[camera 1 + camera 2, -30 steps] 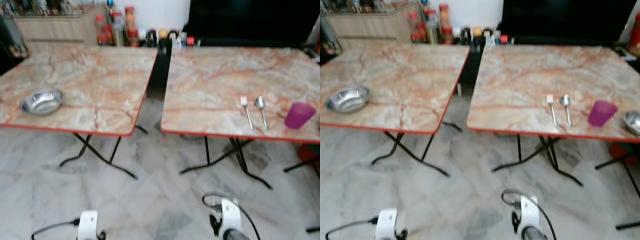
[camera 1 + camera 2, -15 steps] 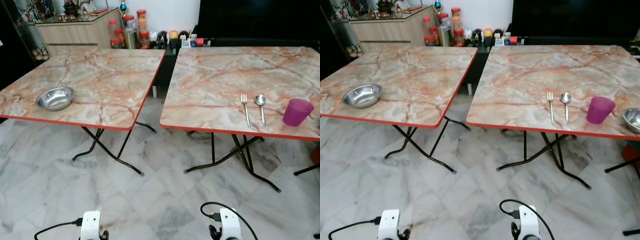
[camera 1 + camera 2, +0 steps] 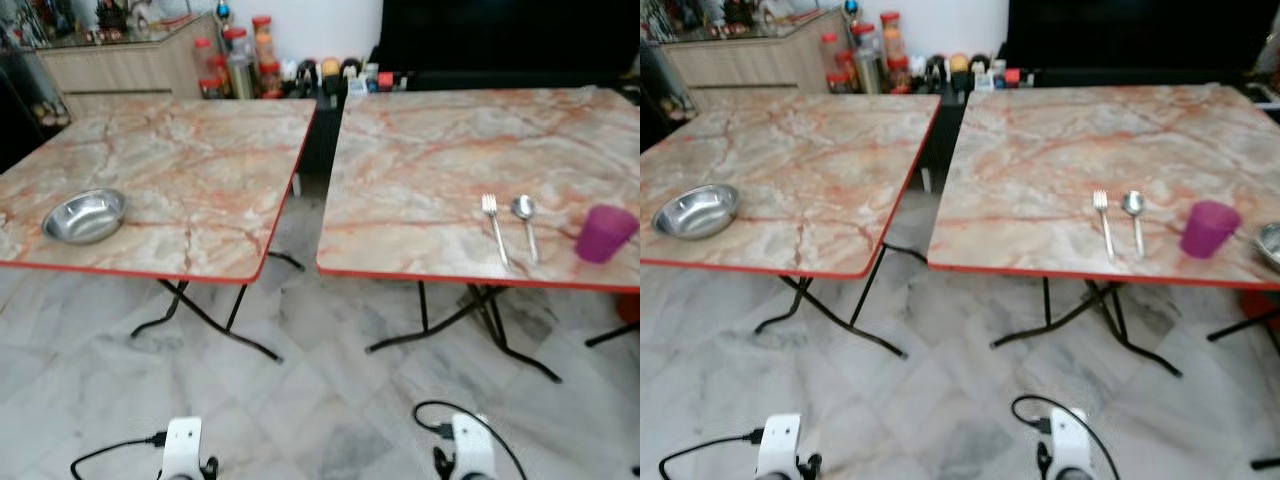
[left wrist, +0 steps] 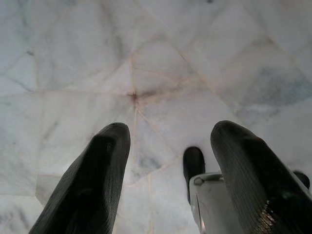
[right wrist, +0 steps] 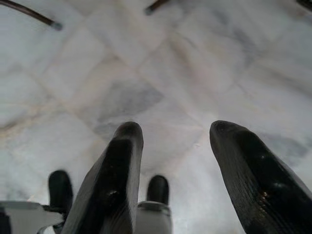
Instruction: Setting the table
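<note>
Two marble-pattern folding tables stand side by side. On the left table [image 3: 200, 150] lies a steel bowl [image 3: 84, 215] near its front left. On the right table [image 3: 450, 150], close to the front edge, lie a fork [image 3: 493, 226] and a spoon [image 3: 525, 222] side by side, with a purple cup [image 3: 605, 233] to their right. Another steel bowl [image 3: 1270, 243] sits at the right edge. My left gripper [image 4: 168, 156] and right gripper [image 5: 178, 161] hang low over the floor, both open and holding nothing.
A dark gap [image 3: 320, 140] separates the tables, each on black folding legs [image 3: 215, 320]. Behind them are jars and bottles [image 3: 250, 55], a wooden cabinet [image 3: 120, 65] and a dark screen [image 3: 500, 40]. Marble floor tiles [image 3: 320, 400] lie between me and the tables.
The whole picture has shifted slightly and is blurrier, so the camera has moved. The bowls, cutlery and cup lie where they were; both arms still hang low.
</note>
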